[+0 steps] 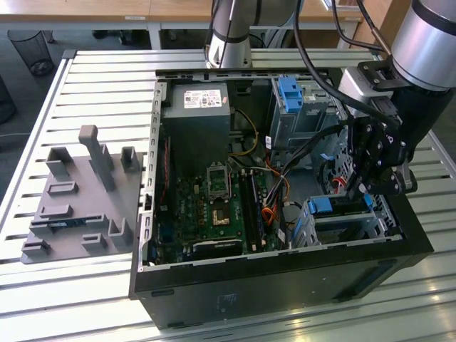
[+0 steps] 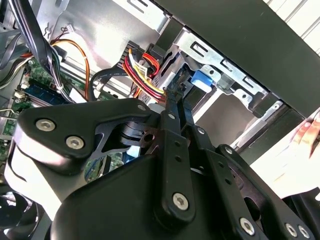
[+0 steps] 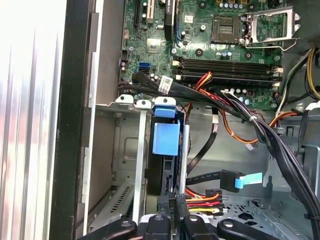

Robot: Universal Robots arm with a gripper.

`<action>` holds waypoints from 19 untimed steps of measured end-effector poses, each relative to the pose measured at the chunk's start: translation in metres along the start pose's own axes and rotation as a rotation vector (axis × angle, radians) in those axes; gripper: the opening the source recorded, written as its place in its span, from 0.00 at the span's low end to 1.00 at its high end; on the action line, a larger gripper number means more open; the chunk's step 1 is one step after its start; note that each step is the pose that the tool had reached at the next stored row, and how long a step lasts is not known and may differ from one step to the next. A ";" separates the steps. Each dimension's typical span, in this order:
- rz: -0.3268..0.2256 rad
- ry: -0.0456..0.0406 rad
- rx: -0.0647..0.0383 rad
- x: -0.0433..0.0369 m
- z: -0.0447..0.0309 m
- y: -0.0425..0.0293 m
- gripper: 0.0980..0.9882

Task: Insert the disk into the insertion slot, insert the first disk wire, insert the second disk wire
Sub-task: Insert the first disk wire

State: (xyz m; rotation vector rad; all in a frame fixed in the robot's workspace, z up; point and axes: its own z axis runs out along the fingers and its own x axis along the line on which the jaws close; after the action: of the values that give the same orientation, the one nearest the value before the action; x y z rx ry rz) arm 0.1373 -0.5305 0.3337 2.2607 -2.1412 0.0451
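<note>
- One disk (image 3: 165,139): it sits on edge in its blue frame inside the one low grey slot (image 1: 318,231), at the corner of the computer case (image 1: 285,288) on the exterior view's right.
- One tool (image 2: 175,95), mine: its fingers are drawn nearly together just behind the disk, and as far as I can see they pinch the plug end of the wire bundle (image 3: 205,197).
- Two loose wires near the disk: the red, yellow and black wire bundle at my tool, and one flat black cable (image 3: 239,181) with a light blue end, lying free just beside it, apart from the disk.
- One taller bay (image 1: 292,96) with a blue tab stands further back in the case, well apart from the slot.
- One thick run of black cables (image 3: 240,112) crosses between the circuit board (image 1: 214,206) and the slot, off to the side of the place where I work.
- One grey block (image 1: 78,192) with pegs lies on the slatted desk (image 1: 71,299), on the exterior view's left.
</note>
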 end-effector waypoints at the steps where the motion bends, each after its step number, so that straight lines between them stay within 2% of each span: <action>1: 0.000 0.0000 0.000 0.0000 0.0001 -0.0002 0.08; 19: 0.014 0.0001 -0.001 0.0004 0.0001 -0.0007 0.08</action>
State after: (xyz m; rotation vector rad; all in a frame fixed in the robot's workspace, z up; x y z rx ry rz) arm 0.1380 -0.5309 0.3336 2.2453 -2.1569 0.0449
